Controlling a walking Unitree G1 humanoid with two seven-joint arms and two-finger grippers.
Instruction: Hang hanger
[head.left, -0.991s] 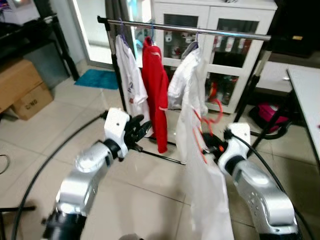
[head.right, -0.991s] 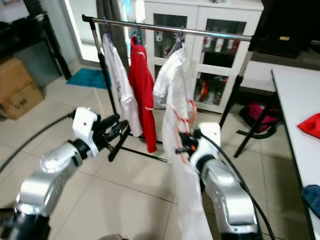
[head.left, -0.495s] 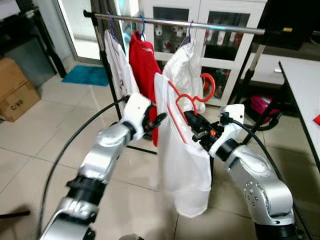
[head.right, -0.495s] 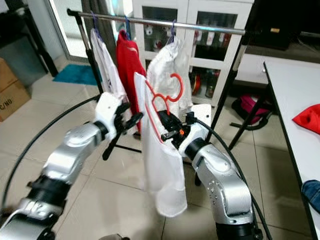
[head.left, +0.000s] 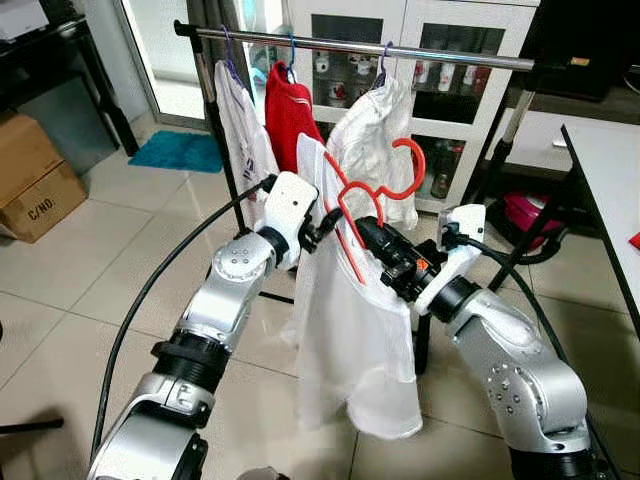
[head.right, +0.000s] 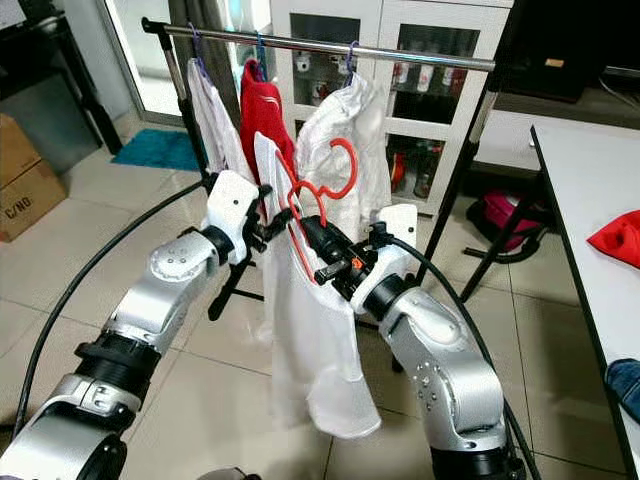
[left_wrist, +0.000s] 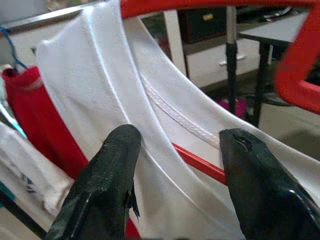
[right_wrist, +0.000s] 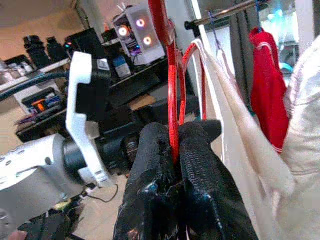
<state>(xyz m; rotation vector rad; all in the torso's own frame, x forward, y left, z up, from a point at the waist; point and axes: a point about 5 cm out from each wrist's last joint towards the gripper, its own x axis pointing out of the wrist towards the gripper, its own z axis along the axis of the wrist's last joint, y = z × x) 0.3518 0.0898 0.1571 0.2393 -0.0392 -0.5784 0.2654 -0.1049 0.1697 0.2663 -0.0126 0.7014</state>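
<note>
My right gripper (head.left: 372, 236) has its jaws clenched on the red hanger (head.left: 385, 190), pinching the wire near the neck; the right wrist view shows both fingers (right_wrist: 202, 165) squeezed against the red wire with no gap. The hanger carries a white shirt (head.left: 355, 340) that drapes down in front of me, hem well above the tiled floor (head.left: 80, 290). Hanger hook points up and right, below the clothes rail (head.left: 400, 52) and not on it. My left gripper (head.left: 318, 225) sits at the shirt's left shoulder, jaws released: the left wrist view shows the two fingers (left_wrist: 110, 185) spread apart with the white collar fabric and a red hanger bar running between them, not pinched. On the rail hang a white garment (head.left: 240, 130) at the left end, a red garment (head.left: 285, 115) next to it, and another white garment (head.left: 375, 140) further right, just behind the held hanger. White glass-door cabinet (head.left: 440, 60) stands behind the rail. Cardboard boxes (head.left: 35, 180) on the floor at far left, blue mat (head.left: 185, 152) near the doorway, white worktop (head.left: 610, 180) at the right edge with a red cloth (head.right: 615, 240) on it.
</note>
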